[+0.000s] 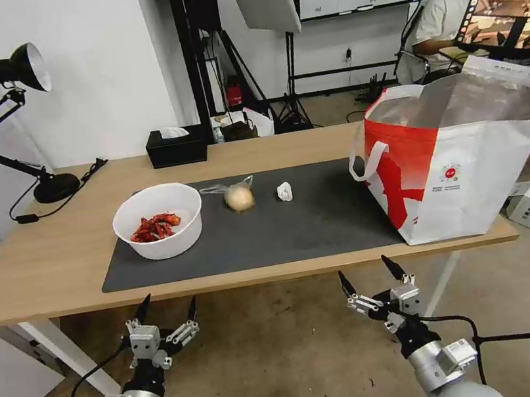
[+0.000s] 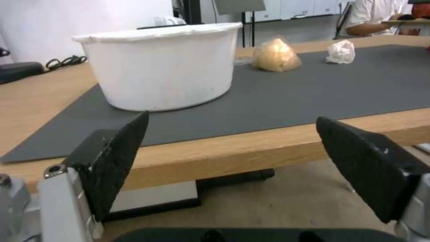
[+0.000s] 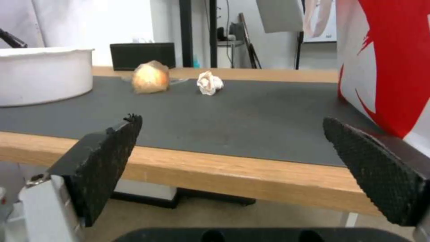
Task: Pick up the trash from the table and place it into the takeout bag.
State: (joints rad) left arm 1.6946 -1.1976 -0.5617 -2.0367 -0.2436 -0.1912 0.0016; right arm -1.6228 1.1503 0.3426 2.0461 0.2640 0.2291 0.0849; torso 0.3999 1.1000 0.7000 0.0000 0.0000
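Observation:
On the table's (image 1: 54, 256) dark grey mat (image 1: 270, 231) sits the trash: a white bowl (image 1: 158, 221) of red scraps at the left, a clear bag with a beige lump (image 1: 239, 196) in the middle, and a crumpled white tissue (image 1: 284, 191) beside it. At the table's right end the takeout bag (image 1: 465, 162) stands upright, white with a red panel and an open foil-lined mouth. My left gripper (image 1: 166, 301) and right gripper (image 1: 364, 271) hang open below the table's front edge, both empty. The wrist views show the bowl (image 2: 161, 65), lump (image 2: 275, 55), tissue (image 3: 209, 83) and bag (image 3: 389, 60).
A black desk lamp (image 1: 21, 122) stands at the table's back left with its cord trailing. A black tissue box (image 1: 176, 146) sits at the back edge. A person sits at a screen behind the bag. Boxes and cables lie on the floor at the right.

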